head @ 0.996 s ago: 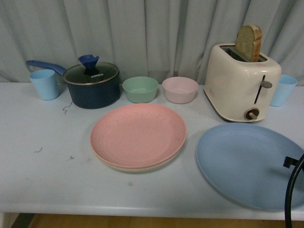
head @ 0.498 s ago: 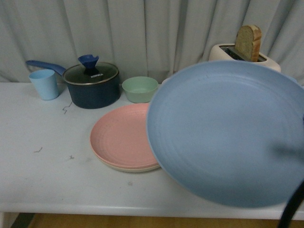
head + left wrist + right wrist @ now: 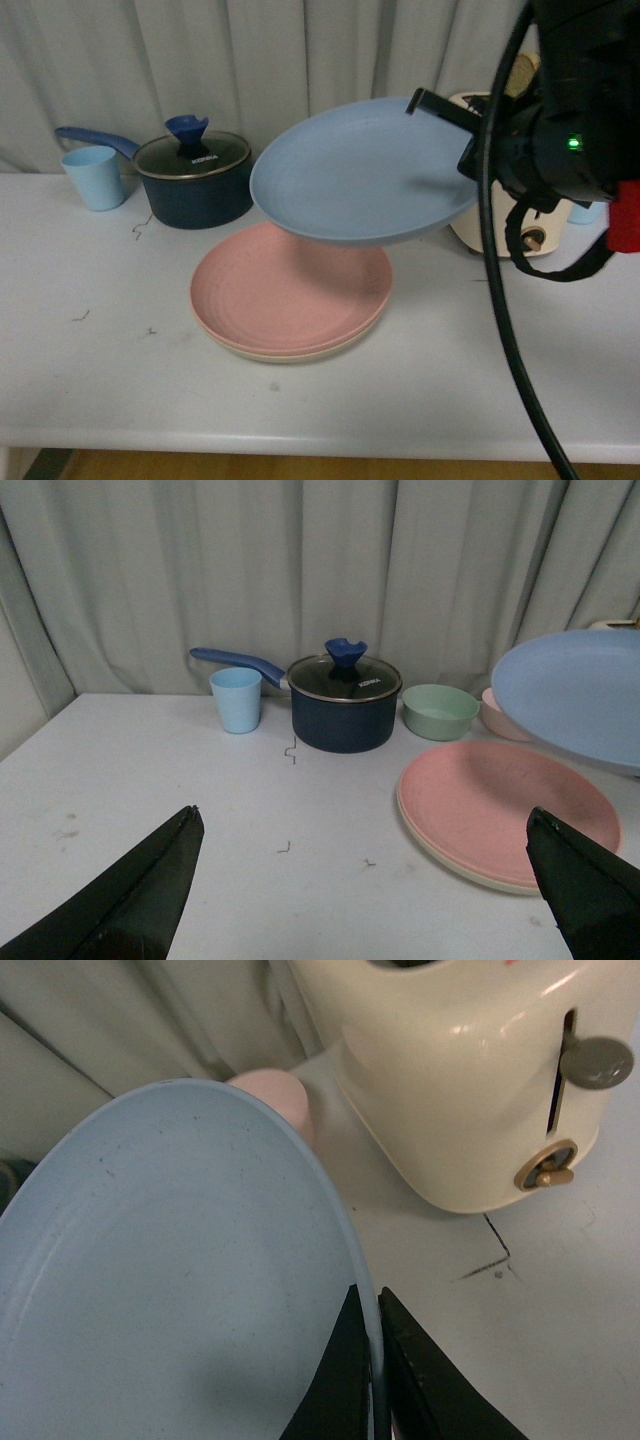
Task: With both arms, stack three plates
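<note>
While three plates are in view, only two lie on the table (image 3: 120,380): the pink plate (image 3: 290,290) sits nested on the beige plate (image 3: 270,357), whose rim shows just beneath it. The third, the blue plate (image 3: 360,185), hangs in the air above the far right part of that pair, slightly tilted and touching neither. The right gripper (image 3: 372,1360) is closed on its rim, one finger on each face, on the side toward the single cream toaster (image 3: 450,1080). The left gripper (image 3: 362,820) is spread wide with nothing between its fingers, well above table height.

Along the curtain stand one dark pot (image 3: 195,185) with a glass lid, two light blue cups (image 3: 95,178), one green bowl (image 3: 440,710) and one pink bowl (image 3: 497,715), all apart from the stack. Bare tabletop lies left of the stack and in front of it, up to the table's near edge.
</note>
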Tool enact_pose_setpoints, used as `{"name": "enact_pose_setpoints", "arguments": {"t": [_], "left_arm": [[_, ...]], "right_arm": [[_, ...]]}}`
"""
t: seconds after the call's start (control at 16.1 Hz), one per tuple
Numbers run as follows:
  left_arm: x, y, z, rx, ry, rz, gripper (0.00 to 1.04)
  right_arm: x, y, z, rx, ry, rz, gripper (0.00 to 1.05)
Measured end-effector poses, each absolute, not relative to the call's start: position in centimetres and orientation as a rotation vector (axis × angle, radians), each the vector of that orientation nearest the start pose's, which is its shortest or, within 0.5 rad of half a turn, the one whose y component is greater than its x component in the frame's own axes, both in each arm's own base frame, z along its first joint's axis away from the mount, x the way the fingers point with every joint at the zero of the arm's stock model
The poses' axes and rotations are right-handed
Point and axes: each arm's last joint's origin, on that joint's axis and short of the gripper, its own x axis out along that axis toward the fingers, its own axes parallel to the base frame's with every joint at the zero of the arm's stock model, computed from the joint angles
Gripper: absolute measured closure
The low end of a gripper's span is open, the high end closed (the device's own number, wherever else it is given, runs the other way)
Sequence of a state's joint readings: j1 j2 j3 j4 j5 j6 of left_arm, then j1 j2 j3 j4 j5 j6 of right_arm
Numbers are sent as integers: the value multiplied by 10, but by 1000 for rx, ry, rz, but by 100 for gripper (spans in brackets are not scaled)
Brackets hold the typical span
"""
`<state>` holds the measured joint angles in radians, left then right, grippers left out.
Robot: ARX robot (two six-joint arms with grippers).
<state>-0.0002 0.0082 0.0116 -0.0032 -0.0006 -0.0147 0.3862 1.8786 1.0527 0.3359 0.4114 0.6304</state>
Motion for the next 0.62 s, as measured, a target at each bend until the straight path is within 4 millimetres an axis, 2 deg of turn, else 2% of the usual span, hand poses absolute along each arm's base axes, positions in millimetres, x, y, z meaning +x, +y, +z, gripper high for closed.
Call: {"name": "enact_pose_setpoints", "arguments": {"t": [0.19,0.31,0.44,0.62], "left_arm": [[98,0,166,-14,0,0,7],[98,0,166,-14,0,0,7],[98,0,167,-15,0,0,7],[98,0,167,-14,0,0,7]], "right_arm": [[397,152,155,323,562,-204,102],[408,167,158,271,582,-175,102],[414,179,161,256,609,-152,102],[414,189,146,207,675,-148,102]]}}
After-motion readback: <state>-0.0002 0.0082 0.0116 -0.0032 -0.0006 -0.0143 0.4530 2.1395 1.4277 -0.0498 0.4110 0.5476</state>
